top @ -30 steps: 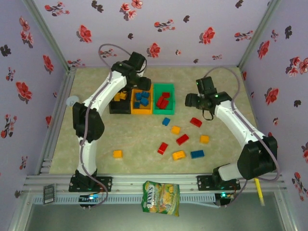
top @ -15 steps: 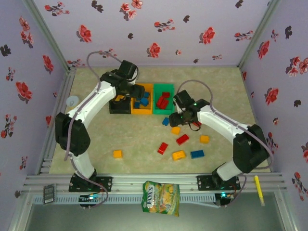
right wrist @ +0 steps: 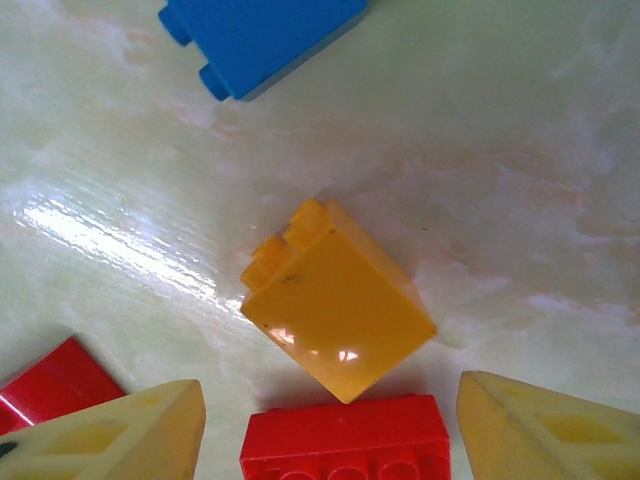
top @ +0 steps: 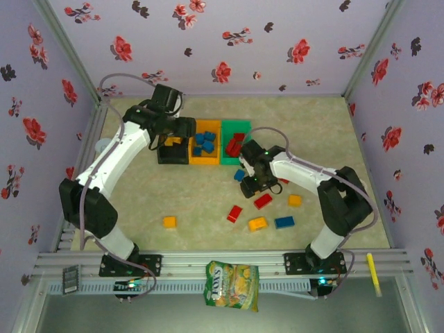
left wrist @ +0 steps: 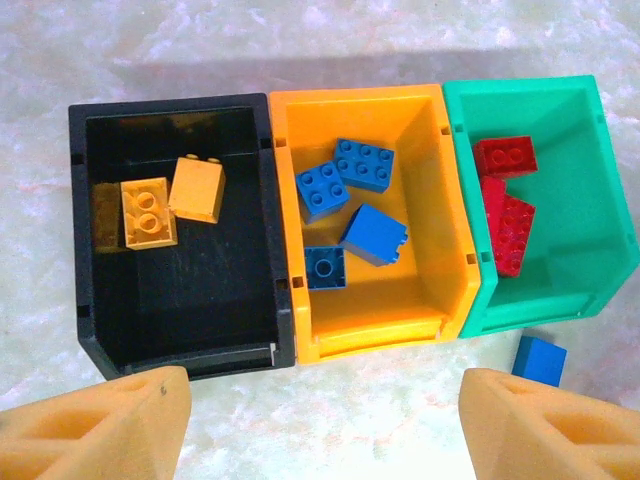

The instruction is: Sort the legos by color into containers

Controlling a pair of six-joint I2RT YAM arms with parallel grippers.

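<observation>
Purple floral walls [top: 229, 41] box in your pale marbled table [top: 194, 201]. From the top camera, the containers [top: 220, 142] stand in a row at upper centre: black bin [top: 173, 158], orange bin [top: 206, 161], green bin [top: 236, 159]. Loose legos [top: 257, 223] lie scattered across the lower middle. Your left pincer [top: 177, 135] hangs over the black bin, and your right pincer [top: 251, 182] sits low among the loose ones.

On the left wrist, your pincer gapes wide and holds nothing. Yellow bricks [left wrist: 148, 210] lie in black, blue bricks [left wrist: 363, 165] in orange and red bricks [left wrist: 505, 155] in green. A stray blue brick [left wrist: 540, 360] lies outside at lower right.

On the right wrist, your pincer stands open and empty. A yellow brick [right wrist: 340, 305] lies at centre, just above a red brick [right wrist: 345, 440].
</observation>
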